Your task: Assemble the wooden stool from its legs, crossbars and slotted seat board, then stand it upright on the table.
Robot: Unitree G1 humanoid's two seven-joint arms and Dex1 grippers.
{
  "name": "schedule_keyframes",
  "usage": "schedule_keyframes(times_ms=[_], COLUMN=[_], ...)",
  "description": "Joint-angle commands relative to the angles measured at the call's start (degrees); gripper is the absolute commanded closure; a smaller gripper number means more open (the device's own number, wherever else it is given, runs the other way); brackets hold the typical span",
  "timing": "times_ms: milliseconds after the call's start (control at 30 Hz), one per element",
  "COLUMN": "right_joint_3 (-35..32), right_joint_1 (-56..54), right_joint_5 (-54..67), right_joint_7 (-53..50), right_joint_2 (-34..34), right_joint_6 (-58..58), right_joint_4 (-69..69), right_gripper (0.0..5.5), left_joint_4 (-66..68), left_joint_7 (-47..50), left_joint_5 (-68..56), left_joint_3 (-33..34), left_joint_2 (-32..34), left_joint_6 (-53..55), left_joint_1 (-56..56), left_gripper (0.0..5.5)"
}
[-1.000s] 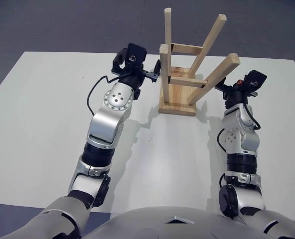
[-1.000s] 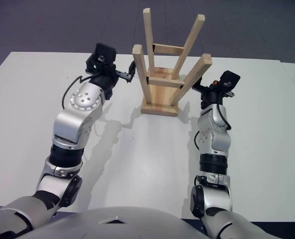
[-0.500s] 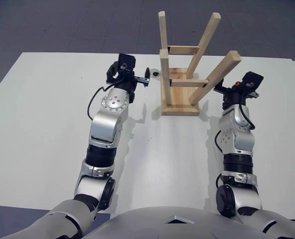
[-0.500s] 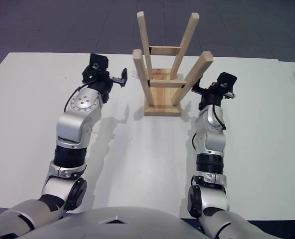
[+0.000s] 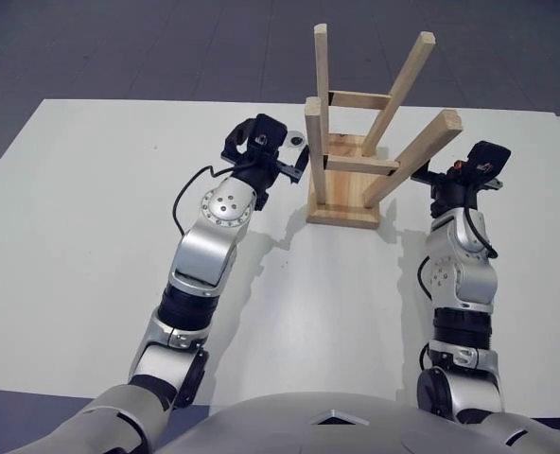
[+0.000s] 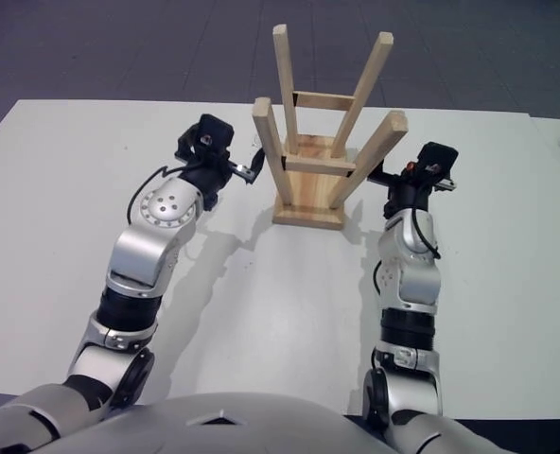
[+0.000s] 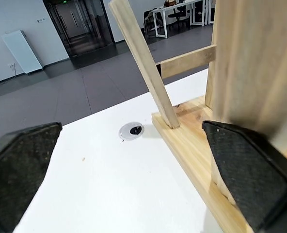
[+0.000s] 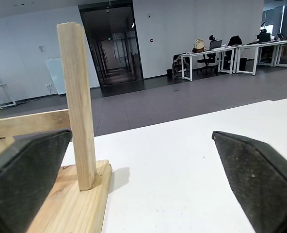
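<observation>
The wooden stool lies upside down on the white table, seat board flat, four legs and crossbars pointing up. My left gripper stands open at the stool's near left leg; in the left wrist view that leg is right against one finger, the other finger far off it. My right gripper is open beside the near right leg, well above the seat. In the right wrist view the right gripper has bare table between its fingers and a leg to one side.
A small round disc sits in the table top just left of the stool, also in the left wrist view. The table's far edge runs close behind the stool. Dark floor lies beyond it.
My left gripper drew away from the near left leg half a second ago and has come back close to it. The right arm stays by the right leg. The stool stays upside down.
</observation>
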Motion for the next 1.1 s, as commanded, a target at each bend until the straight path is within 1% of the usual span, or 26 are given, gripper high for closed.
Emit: schedule_keyframes(times_ms=[33, 100, 167, 267, 333, 367, 400, 433, 467, 533, 600, 700, 800, 867, 967, 1033, 1100], right_joint_3=[2.6, 1.9, 1.0, -1.9, -4.2, -5.6, -7.4, -9.5, -11.1, -13.9, -13.9, -6.9, -0.9, 0.1, -3.2, -7.2, -12.3], right_joint_1=[3.6, 4.3, 3.9, 1.8, -1.3, -3.7, -7.8, -12.6, -16.3, -23.1, -24.6, -16.6, -6.8, -4.2, -7.7, -12.2, -16.7], right_joint_5=[0.6, 0.5, 0.0, 2.5, 6.1, 8.9, 13.1, 17.5, 20.6, 25.8, 27.4, 24.3, 21.3, 20.2, 23.3, 29.4, 35.8], right_joint_7=[1.2, 0.9, 1.2, 4.5, 8.1, 10.2, 12.0, 12.7, 12.9, 11.3, 9.9, 10.2, 9.7, 9.1, 8.8, 9.3, 8.7], right_joint_2=[1.1, 0.7, -0.3, -3.4, -6.3, -8.1, -9.7, -10.8, -11.6, -11.5, -10.0, -7.6, -6.1, -5.2, -3.2, -1.9, -2.4], right_joint_6=[5.2, 6.5, 6.8, 6.7, 7.3, 7.8, 8.7, 9.4, 9.7, 9.7, 10.5, 14.0, 17.7, 17.9, 14.4, 11.9, 10.2], right_joint_4=[-6.7, -8.6, -9.0, -11.6, -13.7, -14.8, -15.8, -15.8, -15.3, -12.5, -9.7, -10.5, -11.0, -11.3, -11.2, -12.2, -12.5], right_gripper=[0.12, 0.12, 0.12, 0.12, 0.12, 0.12, 0.12, 0.12, 0.12, 0.12, 0.12, 0.12, 0.12, 0.12, 0.12, 0.12, 0.12], left_joint_4=[-6.6, -9.3, -11.1, -14.9, -19.8, -23.2, -26.8, -28.8, -29.4, -27.0, -21.7, -14.3, -9.1, -7.5, -6.2, -5.2, -5.0], left_joint_7=[-4.5, -5.0, -5.0, -5.5, -9.5, -13.5, -18.4, -21.5, -23.1, -21.5, -15.9, -8.0, -3.7, -2.8, -2.4, -1.8, -0.9], left_joint_5=[-1.3, -1.1, -1.1, -2.8, -8.7, -13.8, -22.3, -30.7, -36.4, -42.1, -44.2, -47.4, -47.3, -46.8, -46.6, -46.1, -46.9], left_joint_3=[-4.5, -5.2, -4.3, 0.5, 6.5, 10.0, 15.4, 20.9, 24.6, 29.6, 33.3, 38.8, 40.7, 39.9, 37.7, 36.7, 37.2], left_joint_2=[1.4, 2.3, 2.6, 3.4, 3.7, 4.5, 4.5, 3.8, 3.2, 1.3, -1.1, -3.0, -2.2, -1.5, -1.5, -1.8, -2.4], left_joint_6=[3.8, 5.2, 6.6, 8.0, 7.3, 6.2, 5.9, 5.5, 5.0, 2.6, -0.4, -4.7, -7.8, -8.9, -9.5, -10.2, -11.6], left_joint_1=[2.8, 4.1, 5.2, 7.7, 11.4, 13.9, 16.0, 16.2, 15.7, 11.7, 5.9, -1.8, -6.5, -7.5, -6.6, -5.7, -5.3], left_gripper=[0.1, 0.1, 0.1, 0.1, 0.1, 0.1, 0.1, 0.1, 0.1, 0.1, 0.1, 0.1, 0.1, 0.1, 0.1, 0.1, 0.1])
